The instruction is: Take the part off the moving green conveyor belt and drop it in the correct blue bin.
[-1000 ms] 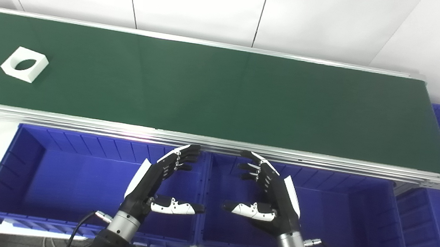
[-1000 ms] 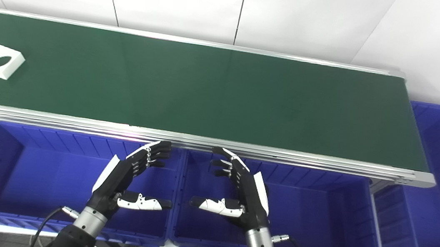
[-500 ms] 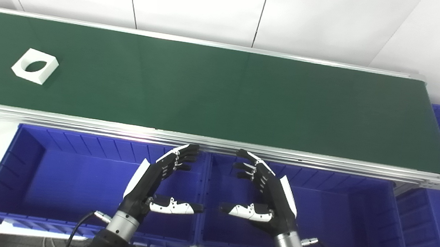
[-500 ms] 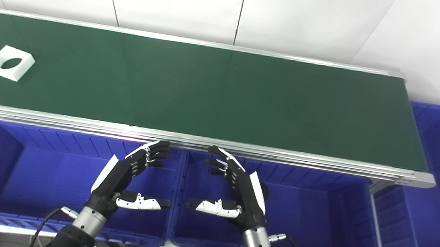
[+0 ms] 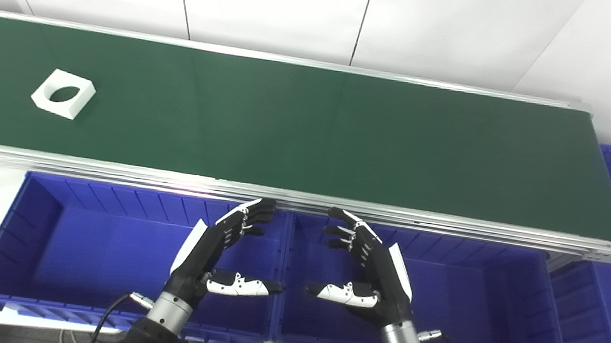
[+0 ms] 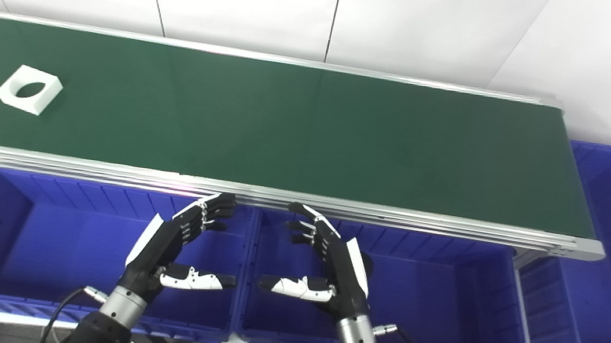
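The white block rides rightward along the belt, not yet within reach; left hand and right hand wait spread, holding nothing.

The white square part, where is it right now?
The white square part lies on the green conveyor belt near its left end, far from both open hands.

Both head cameras look down on conveyor belt

one white part, one green belt, three blue bins, two hands
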Available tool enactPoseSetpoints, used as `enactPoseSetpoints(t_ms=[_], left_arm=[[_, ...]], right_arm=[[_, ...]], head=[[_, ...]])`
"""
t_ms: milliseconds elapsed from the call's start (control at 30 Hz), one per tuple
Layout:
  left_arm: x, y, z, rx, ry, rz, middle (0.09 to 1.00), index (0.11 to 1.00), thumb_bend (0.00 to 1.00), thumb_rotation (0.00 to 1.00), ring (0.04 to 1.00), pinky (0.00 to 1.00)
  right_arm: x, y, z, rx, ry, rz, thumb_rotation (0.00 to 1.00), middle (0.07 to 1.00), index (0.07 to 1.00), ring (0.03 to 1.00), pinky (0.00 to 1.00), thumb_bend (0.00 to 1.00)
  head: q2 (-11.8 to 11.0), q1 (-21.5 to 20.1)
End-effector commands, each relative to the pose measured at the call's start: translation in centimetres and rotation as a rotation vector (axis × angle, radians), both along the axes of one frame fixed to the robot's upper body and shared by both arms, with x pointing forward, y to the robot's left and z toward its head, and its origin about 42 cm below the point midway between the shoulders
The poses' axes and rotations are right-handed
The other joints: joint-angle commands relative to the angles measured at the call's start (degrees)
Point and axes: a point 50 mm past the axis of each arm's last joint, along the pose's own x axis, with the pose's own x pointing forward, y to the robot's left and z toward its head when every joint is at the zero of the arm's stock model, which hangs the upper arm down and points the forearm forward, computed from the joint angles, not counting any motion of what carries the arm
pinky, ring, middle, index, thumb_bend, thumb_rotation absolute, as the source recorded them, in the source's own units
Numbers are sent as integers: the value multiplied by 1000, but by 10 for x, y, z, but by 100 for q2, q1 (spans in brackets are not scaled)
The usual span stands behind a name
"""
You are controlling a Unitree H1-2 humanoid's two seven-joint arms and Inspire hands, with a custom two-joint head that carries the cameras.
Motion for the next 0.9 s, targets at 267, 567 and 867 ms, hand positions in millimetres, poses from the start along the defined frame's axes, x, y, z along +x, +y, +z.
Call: enactPoseSetpoints(t_ms=[267, 567, 867], left_arm=[[7, -2, 11, -23, -70, -10, 839, 836, 733, 106, 814, 757], [8, -3, 8, -14, -65, -10, 835, 835, 734, 113, 810, 751], [9, -7, -3, 9, -34, -1, 826, 825, 759, 142, 801, 732]], right_arm=[[8, 3, 12, 35, -85, 2, 229, 883, 804, 770, 684, 879], [8, 3, 10, 32, -79, -3, 231, 879, 803, 767, 680, 880], [9, -1, 2, 15, -54, -10, 204, 873, 794, 755, 662, 872]], head=[[-21, -1], [-119, 29], [-557, 430]])
